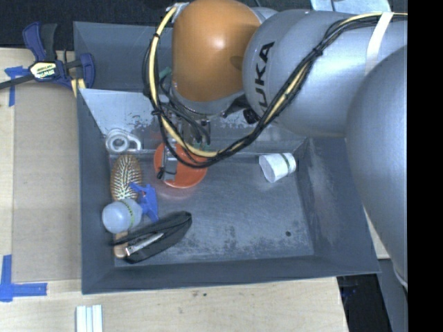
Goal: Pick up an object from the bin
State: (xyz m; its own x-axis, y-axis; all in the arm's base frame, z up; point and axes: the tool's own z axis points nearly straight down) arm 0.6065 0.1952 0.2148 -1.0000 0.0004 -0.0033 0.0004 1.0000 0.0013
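Left of bin (228, 254): one silver ring (119, 142), one bristle brush (126, 175) with its long axis up-down the view, one pale ball (119, 217), one blue piece (147, 198), one black stapler (158, 234) lying slantwise. Centre: one orange round dish (188, 178), which showed no long axis. Hand (181, 147) hung over it; opening could not be told. Right: one white cup (277, 166) lay on its side.

Even overhead light, glare on the orange cover (216, 43), soft shadow on the bin (249, 220) floor
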